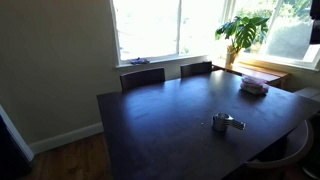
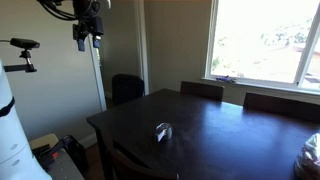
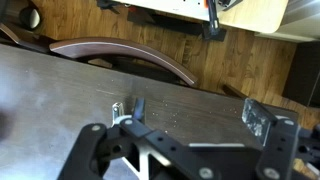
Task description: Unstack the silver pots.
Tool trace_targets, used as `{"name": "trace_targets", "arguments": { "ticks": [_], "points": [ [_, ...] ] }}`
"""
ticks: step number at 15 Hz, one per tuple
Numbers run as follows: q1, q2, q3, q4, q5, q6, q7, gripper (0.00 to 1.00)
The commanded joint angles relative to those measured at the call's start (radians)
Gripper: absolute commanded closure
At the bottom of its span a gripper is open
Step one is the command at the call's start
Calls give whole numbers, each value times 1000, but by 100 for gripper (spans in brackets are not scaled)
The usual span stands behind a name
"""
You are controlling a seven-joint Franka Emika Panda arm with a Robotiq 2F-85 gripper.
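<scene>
In an exterior view: one cluster of silver pots (image 1: 227,123) on the table (image 1: 150,130), count not discernible; two chair backs (image 1: 142,77) at the window side. In an exterior view: one gripper (image 2: 88,35) high, well apart from the pots (image 2: 163,131). In the wrist view: jaws spread wide, empty, pots (image 3: 121,111) on the table below.

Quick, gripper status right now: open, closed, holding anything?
Gripper: open, holding nothing, high above the small shiny silver metal pots on the dark wooden table.
</scene>
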Motion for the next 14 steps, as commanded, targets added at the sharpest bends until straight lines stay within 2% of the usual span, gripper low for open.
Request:
{"name": "trace_targets", "arguments": {
  "ticks": [1,10,14],
  "points": [
    [14,4,-11,2,-6,-1,7,0],
    [14,6,-11,2,-6,-1,7,0],
    [28,26,15,1,10,9,28,0]
  ]
}}
